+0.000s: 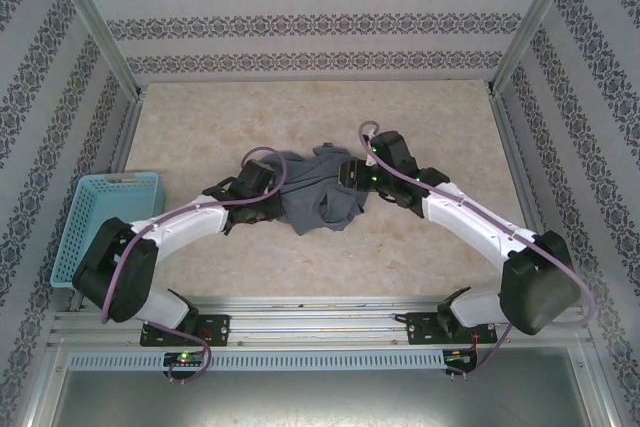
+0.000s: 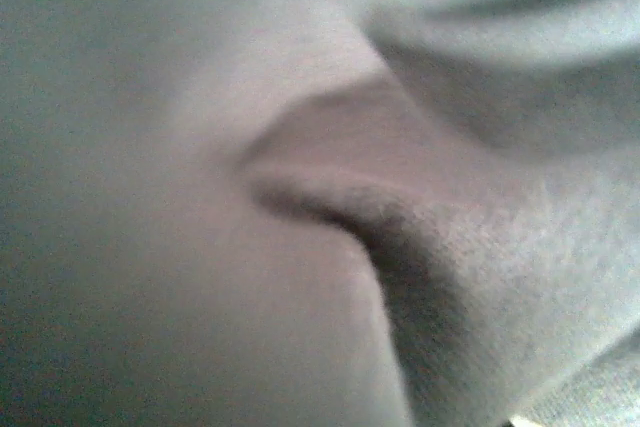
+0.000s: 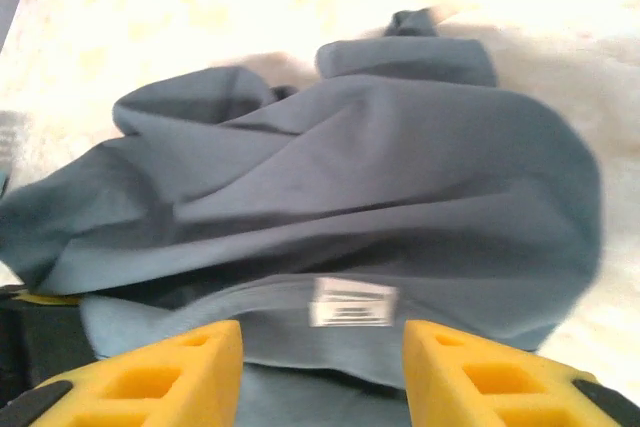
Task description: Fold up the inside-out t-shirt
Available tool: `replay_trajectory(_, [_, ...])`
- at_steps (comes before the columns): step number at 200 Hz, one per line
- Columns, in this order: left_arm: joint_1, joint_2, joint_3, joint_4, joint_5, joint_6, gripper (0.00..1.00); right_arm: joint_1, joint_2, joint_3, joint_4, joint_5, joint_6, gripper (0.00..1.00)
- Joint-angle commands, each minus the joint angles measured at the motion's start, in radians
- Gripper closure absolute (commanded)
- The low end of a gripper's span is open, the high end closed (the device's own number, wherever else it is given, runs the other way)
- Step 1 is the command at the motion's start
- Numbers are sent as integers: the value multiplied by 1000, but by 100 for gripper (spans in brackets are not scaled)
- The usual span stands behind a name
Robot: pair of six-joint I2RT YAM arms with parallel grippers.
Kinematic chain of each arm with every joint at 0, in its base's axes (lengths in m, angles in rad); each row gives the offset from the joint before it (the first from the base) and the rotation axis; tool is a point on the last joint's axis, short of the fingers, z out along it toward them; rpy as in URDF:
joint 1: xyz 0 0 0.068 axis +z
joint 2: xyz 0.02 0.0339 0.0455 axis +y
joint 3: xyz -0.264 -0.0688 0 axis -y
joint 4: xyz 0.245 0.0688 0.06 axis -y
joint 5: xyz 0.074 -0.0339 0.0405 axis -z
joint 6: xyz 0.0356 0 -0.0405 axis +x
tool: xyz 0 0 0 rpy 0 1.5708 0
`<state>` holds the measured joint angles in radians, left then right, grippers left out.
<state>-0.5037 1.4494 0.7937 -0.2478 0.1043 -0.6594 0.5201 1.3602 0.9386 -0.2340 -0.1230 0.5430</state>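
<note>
At the middle of the surface [image 1: 430, 257] lies the inside-out t-shirt [image 1: 318, 195], bunched in a grey heap with many creases and no part of it flat. On its left side the left gripper [image 1: 270, 197] is closed. Its own camera looks at blurred cloth from very close, so I judge that it pinches a fold of the shirt, though the fingers themselves are hidden. On the right side the right gripper [image 3: 320, 345] stands open over the neck, its yellow fingers [image 3: 170, 377] apart and holding nothing, with the pale neck label [image 3: 353, 304] lying between them. The step in hand seems to be spreading the heap before any fold. To do it well, the right gripper should take only one layer at the collar near the label, not the whole bundle. Then both should draw apart slowly, low over the surface, so that the cloth opens and does not slip out. Room is good: bare surface lies far, near and to the right of the shirt. On the left the light-blue basket [image 1: 115, 180] sits at the edge, close to the elbow of the left arm [image 1: 120, 267], so a pull to that side has less room. The near metal rail [image 1: 320, 312] and the side walls [image 1: 45, 97] are the limits.
</note>
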Motion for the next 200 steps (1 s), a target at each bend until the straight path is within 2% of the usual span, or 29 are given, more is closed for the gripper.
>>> replay_trajectory(1, [39,-39,-32,-43,14,2,94,-37,-15,-75,16,-41,-19,52])
replay_trajectory(17, [60,-48,-40,-44,27,1,95,-47,-3,-122,53,-58,-26,51])
replay_trajectory(72, [73,-49,-23,-76,6,10,97,21,112,-174,145,-67,-9,45])
replay_trajectory(97, [77,-46,-19,-90,1,18,98,25,157,-175,166,-39,-5,43])
replay_trajectory(126, [78,-45,-18,-96,-1,24,100,21,205,-152,172,27,-19,44])
replay_trajectory(143, [79,-44,-13,-100,0,26,100,21,228,-129,169,65,-33,51])
replay_trajectory(180, [77,-54,14,-129,-3,39,100,27,197,-93,124,143,-73,89])
replay_trajectory(200, [79,-74,61,-181,-31,62,100,42,123,-70,41,231,-110,99])
